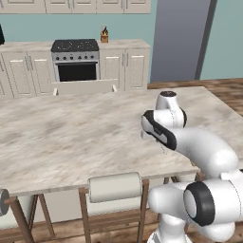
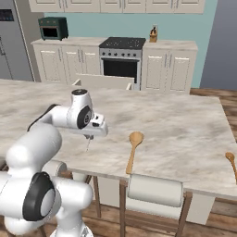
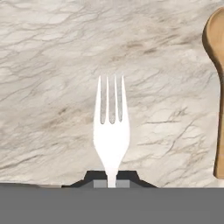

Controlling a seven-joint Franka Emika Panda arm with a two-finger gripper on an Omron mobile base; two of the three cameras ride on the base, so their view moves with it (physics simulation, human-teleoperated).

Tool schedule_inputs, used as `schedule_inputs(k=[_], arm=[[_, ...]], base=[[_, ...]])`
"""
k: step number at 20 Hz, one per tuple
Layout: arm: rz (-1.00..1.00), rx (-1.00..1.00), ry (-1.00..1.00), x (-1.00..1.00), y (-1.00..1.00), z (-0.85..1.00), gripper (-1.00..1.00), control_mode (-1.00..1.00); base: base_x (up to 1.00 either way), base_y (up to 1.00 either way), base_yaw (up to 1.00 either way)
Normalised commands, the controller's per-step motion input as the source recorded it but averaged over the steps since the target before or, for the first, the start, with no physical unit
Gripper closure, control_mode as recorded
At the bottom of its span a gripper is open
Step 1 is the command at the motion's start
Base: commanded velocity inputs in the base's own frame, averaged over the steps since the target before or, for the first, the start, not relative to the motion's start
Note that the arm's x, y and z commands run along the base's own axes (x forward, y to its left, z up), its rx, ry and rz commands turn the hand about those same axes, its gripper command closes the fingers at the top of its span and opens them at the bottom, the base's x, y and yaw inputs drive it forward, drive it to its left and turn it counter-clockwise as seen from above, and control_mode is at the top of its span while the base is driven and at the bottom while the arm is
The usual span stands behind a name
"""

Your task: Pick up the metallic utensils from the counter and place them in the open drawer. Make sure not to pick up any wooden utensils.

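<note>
My gripper (image 3: 112,177) is shut on the handle of a small white fork (image 3: 111,127), one of the metallic utensils, whose tines point away from the hand. In the right base view the gripper (image 2: 90,135) hangs just above the marble counter (image 2: 185,125) near its front edge, and the fork (image 2: 88,144) dangles below it. A tan wooden spoon (image 2: 134,148) lies on the counter to the right of the fork, also at the right edge of the hand view as the wooden spoon (image 3: 216,87). The open beige drawer (image 2: 104,82) juts out beyond the counter's far edge.
Another wooden utensil (image 2: 230,162) lies at the counter's right front edge. Padded stools (image 2: 155,190) stand along the near side of the island. A stove (image 2: 121,58) between white cabinets lines the back wall behind the drawer (image 1: 83,88).
</note>
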Motion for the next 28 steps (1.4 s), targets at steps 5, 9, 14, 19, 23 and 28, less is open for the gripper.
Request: schedule_inputs(k=[5,9,14,19,23,28], arm=[[0.01,0.0,0.0,-0.04,0.0,0.19,1.0,1.0],[0.0,0.0,0.0,0.0,0.0,0.0,1.0,1.0],[0.0,0.0,0.0,0.0,0.0,0.0,1.0,1.0],[0.0,0.0,0.0,0.0,0.0,0.0,1.0,1.0],[0.0,0.0,0.0,0.0,0.0,0.0,1.0,1.0],[0.0,0.0,0.0,0.0,0.0,0.0,1.0,1.0]], base=[[-0.12,-0.01,0.02],[-0.61,-0.2,0.03],[-0.97,-0.38,0.0],[-0.53,-0.86,0.0],[-0.02,-1.0,0.02],[0.0,-1.0,0.03]])
